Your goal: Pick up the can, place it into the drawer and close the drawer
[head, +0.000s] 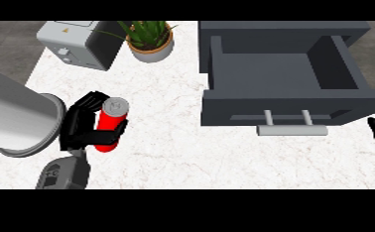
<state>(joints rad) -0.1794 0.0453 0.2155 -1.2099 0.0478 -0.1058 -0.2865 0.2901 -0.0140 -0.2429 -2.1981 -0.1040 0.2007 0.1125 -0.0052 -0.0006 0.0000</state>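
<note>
White marbled counter [176, 142], viewed steeply from above. Items you have on it:

- Red can [111, 122], silver top, at the left of the counter, well apart from the drawer.
- Left hand [82, 124]: fingers and thumb curled round the can, clamped on it. You cannot tell from this view whether the can is lifted off the counter yet.
- Dark grey drawer [282, 109], pulled open at the right, inside bare, metal handle [290, 129] facing you.
- Right hand [371, 127]: only a sliver at the right edge; you cannot tell its state.
- Potted plant [150, 40], toaster [73, 42] and a large grey pot [26, 122] at the back and left.

Step in hand, as judged: picking up. Next you would carry the can rightward over the drawer's left side wall and set it inside; closing comes afterward.
</note>
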